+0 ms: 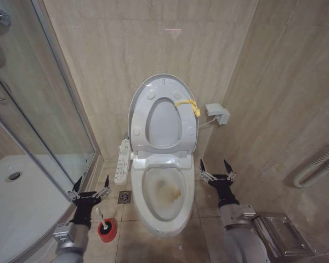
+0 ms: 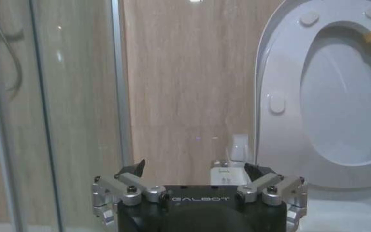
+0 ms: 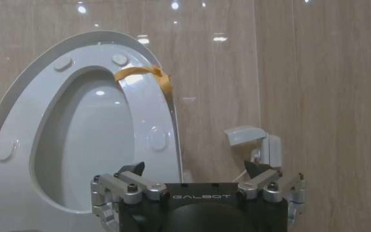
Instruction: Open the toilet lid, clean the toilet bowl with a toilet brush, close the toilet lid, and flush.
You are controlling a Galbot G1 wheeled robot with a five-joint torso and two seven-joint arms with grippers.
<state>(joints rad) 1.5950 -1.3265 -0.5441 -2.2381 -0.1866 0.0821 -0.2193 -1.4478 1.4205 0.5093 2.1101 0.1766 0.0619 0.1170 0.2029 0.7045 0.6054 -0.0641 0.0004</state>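
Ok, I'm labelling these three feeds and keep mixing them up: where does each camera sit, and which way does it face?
Head view: high, looking down at the bowl, raised lid, brush; both arms show, left gripper, right gripper.
Left wrist view: low, left of the toilet, facing the back wall; own gripper open.
Right wrist view: low on the right, same facing; own gripper open.
All three share the lid.
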